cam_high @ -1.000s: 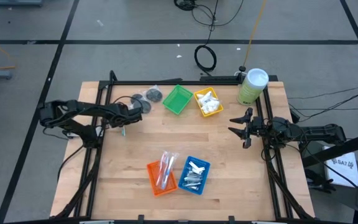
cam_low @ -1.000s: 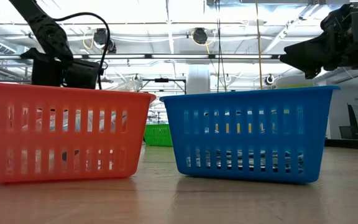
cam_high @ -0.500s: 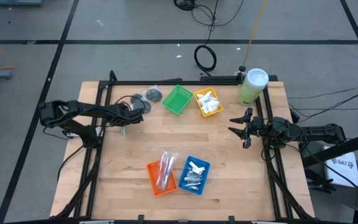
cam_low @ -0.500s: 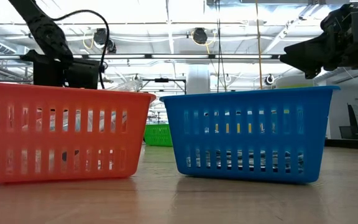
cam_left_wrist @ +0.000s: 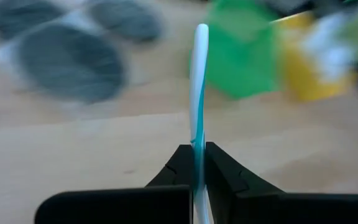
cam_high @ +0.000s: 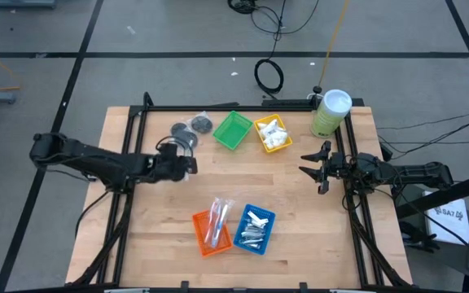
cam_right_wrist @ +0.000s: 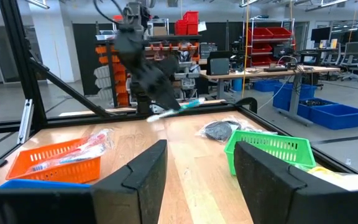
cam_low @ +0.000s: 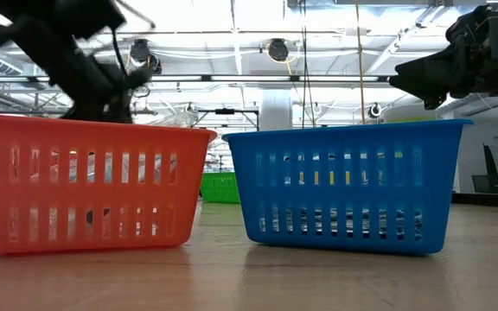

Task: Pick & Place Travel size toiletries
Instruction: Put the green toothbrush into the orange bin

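- The left end effector (cam_high: 187,163) sits left of centre in the high view, its fingers (cam_left_wrist: 222,174) pinched onto a slim clear-plastic stick (cam_left_wrist: 197,106).
- The stick is thin and pale, translucent white with a blue-green stretch near the grip. It rises straight out from between the fingertips in the left wrist view.
- In the right wrist view the same stick shows a teal end and is held off the counter (cam_high: 218,179).
- Just above that end effector in the high view lie dark grey round discs (cam_high: 194,129), in clear wrap, on the bare wood near the upper left of the counter.
- To their right stand a green tray (cam_high: 233,130) and a yellow tray (cam_high: 273,135); the yellow one holds white packets (cam_high: 275,132).
- In the lower middle of the high view an orange tray (cam_high: 211,229) holds more clear sticks with red and blue, and a blue tray (cam_high: 255,229) beside it holds silver foil tubes (cam_high: 253,230).
- The right end effector (cam_high: 314,169) hovers at the counter's right edge, its fingers spread apart and holding nothing.
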